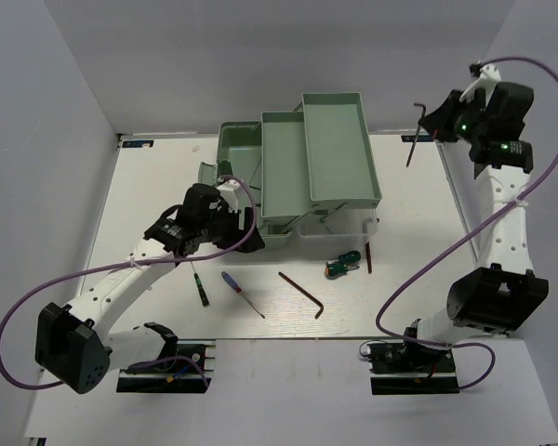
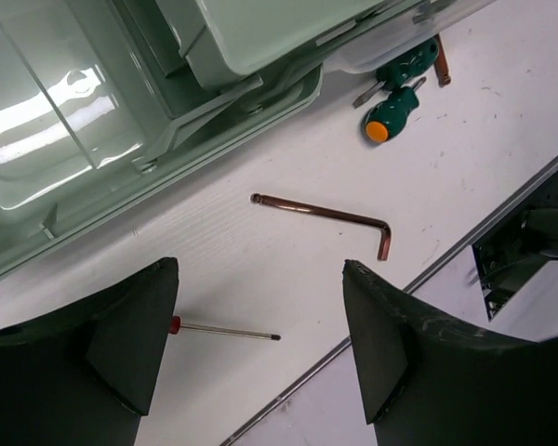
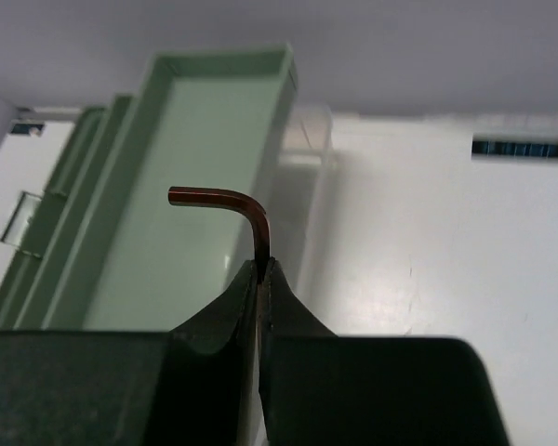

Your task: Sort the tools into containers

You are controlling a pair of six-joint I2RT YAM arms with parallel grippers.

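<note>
1. A pale mint-green toolbox [image 1: 237, 149] stands open at the far middle of a white tabletop [image 1: 428, 279]. Its two long trays are fanned out, the upper tray [image 1: 339, 149] to the right and the middle tray [image 1: 284, 167] beside it.
2. The right fingers [image 3: 284, 321] are pressed together on the long leg of a reddish-brown hex key [image 3: 232, 198]. They hold it in the air to the right of the upper tray, with the short leg bent sideways.
3. The left fingers [image 2: 130, 344] are spread wide apart and grip nothing. They hang well above the tabletop just in front of the toolbox's left end.
4. A second, longer hex key [image 2: 325, 216] lies flat on the tabletop, in front of the toolbox.
5. A blue-handled screwdriver [image 1: 232, 281] and a slim dark-handled screwdriver [image 1: 201, 290] lie near each other, left of that key.
6. What look like two stubby green-and-orange screwdrivers [image 2: 391, 111] lie close together by the toolbox's front right corner. A short hex key [image 2: 441, 63] lies just beside them.
</note>
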